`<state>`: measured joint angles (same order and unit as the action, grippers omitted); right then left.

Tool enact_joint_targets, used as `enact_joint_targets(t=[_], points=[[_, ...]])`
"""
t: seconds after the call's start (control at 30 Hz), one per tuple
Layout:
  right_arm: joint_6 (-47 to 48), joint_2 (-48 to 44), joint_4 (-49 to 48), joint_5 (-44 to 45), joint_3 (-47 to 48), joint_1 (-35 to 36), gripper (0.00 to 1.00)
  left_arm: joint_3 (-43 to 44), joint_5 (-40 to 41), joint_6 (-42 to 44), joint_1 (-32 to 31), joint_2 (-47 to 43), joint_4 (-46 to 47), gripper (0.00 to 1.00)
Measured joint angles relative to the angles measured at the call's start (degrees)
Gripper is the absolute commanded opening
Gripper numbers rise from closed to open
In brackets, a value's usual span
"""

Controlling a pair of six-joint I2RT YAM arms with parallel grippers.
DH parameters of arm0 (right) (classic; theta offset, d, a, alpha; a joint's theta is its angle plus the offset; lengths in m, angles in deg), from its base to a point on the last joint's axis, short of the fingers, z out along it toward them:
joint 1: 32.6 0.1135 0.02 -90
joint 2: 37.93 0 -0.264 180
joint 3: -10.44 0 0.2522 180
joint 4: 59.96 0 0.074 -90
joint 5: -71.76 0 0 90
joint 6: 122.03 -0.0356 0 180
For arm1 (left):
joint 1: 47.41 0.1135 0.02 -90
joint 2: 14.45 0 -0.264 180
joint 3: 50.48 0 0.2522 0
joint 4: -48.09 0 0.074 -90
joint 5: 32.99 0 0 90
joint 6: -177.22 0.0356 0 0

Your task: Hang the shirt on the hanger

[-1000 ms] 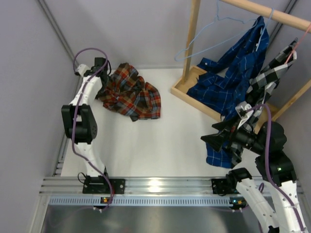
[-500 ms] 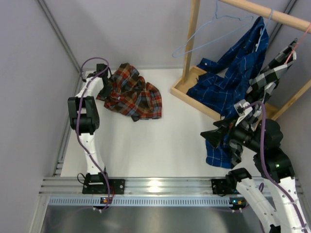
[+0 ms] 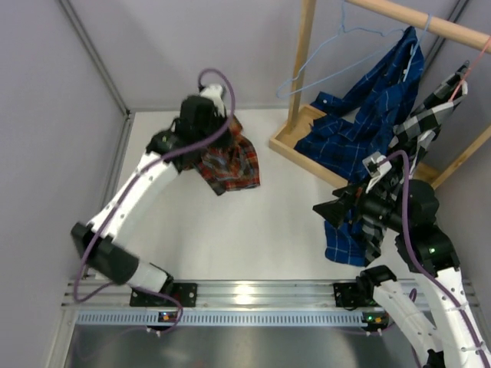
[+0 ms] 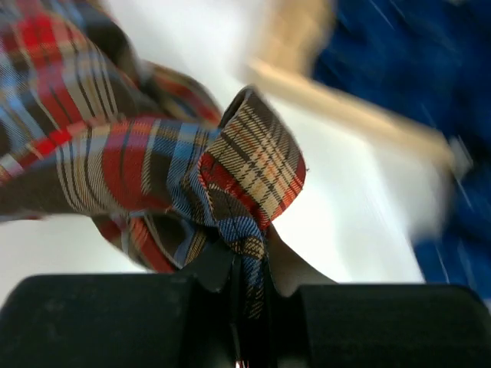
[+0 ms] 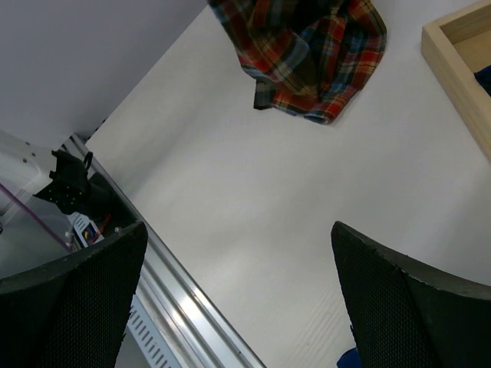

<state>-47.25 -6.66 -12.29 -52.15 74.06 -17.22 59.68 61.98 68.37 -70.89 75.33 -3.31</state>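
Note:
The red, orange and brown plaid shirt (image 3: 232, 165) hangs bunched at the back of the white table, partly lifted. My left gripper (image 4: 249, 270) is shut on a fold of its cloth, with the shirt (image 4: 146, 157) spreading away above the fingers. From above, the left wrist (image 3: 201, 115) covers the shirt's upper edge. The light-blue wire hanger (image 3: 331, 55) hangs from the wooden rod (image 3: 430, 24), right of the shirt and apart from it. At the right, my right gripper (image 3: 334, 211) stands open and holds nothing; its wrist view shows the shirt (image 5: 311, 46) far off beyond the gripper (image 5: 238, 261).
A dark blue check shirt (image 3: 360, 130) drapes from the rod into the wooden base frame (image 3: 288, 142). A black-and-white check shirt (image 3: 430, 115) hangs at the far right. The rack's upright post (image 3: 303, 61) overlaps the hanger's left part in the top view. A metal rail (image 3: 245, 295) lines the near edge.
My left gripper shut on the plaid shirt, then the left arm swung right and up, pulling the shirt off the table's left side toward the rack. The right arm barely moved.

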Motion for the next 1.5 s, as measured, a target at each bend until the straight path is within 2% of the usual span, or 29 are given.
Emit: enact_joint_targets(t=[0.07, 0.13, 0.2, 0.3, 0.37, 0.43, 0.6, 0.67, 0.73, 0.8, 0.93, 1.1, 1.27, 1.4, 1.5], points=[[-0.02, 0.61, -0.9, -0.48, -0.02, 0.02, 0.99, -9.51, -2.56, 2.78, -9.25, -9.7, 1.55, 0.0], [-0.2, 1.49, -2.1, -0.7, -0.04, 0.13, 0.99, -17.46, -6.14, 4.42, -15.1, -18.29, 1.29, 0.0], [-0.44, 2.34, -3.69, -1.05, -0.44, 0.24, 0.99, -24.79, -8.61, 5.46, -19.41, -26.8, 1.2, 0.0], [-1.03, 4.5, -8.0, -2.73, -2.6, 0.81, 0.99, -31.45, -6.19, 4.42, -23.45, -34.21, 0.33, 0.0], [-1.84, 6.93, -11.69, -3.63, -4.66, 2.93, 1.0, -33.57, -2.03, 2.45, -23.71, -35.56, -0.33, 0.0], [-1.92, 10.6, -14.69, -1.99, -6.38, 8.0, 1.0, -34.95, 2.12, -0.37, -23.58, -34.18, -0.57, 0.0], [-1.6, 25.27, -20.5, 9.51, -7.3, 28.13, 0.99, -38.03, 9.2, -8.09, -23.56, -28.65, -0.55, 0.0], [-2.56, 27.63, -24.22, 13.77, -9.51, 32.52, 0.97, -39.17, 11.34, -10.93, -23.56, -28.33, -0.96, 0.0], [-4.28, 28.98, -28.46, 18.47, -12.11, 35.76, 0.9, -39.45, 12.79, -12.92, -23.56, -28.65, -1.01, 0.0], [-6.01, 31.3, -33.24, 21.73, -13.57, 37.75, 0.82, -39.45, 13.79, -14.27, -23.56, -29.4, -0.94, 0.0], [-8.96, 38.6, -42.27, 25.51, -13.84, 40.79, 0.74, -39.45, 15.28, -15.87, -23.56, -31.71, -0.94, 0.0], [-13.2, 46.95, -50.03, 28.13, -13.81, 43.85, 0.72, -39.52, 16.7, -17.64, -23.56, -34.97, -0.94, 0.0], [-16.81, 50.99, -56.98, 30.49, -13.88, 45.72, 0.69, -42.91, 17.2, -18.93, -23.56, -40.06, 1.01, 0.0], [-18.71, 53.57, -61.35, 30.42, -13.88, 46.82, 0.53, -45.0, 17.68, -19.47, -23.56, -43.76, 1.92, 0.0], [-20.0, 54.8, -62.62, 30.16, -13.86, 47.41, 0.5, -45.46, 18.84, -20.15, -23.56, -44.94, 2.58, 0.0]])
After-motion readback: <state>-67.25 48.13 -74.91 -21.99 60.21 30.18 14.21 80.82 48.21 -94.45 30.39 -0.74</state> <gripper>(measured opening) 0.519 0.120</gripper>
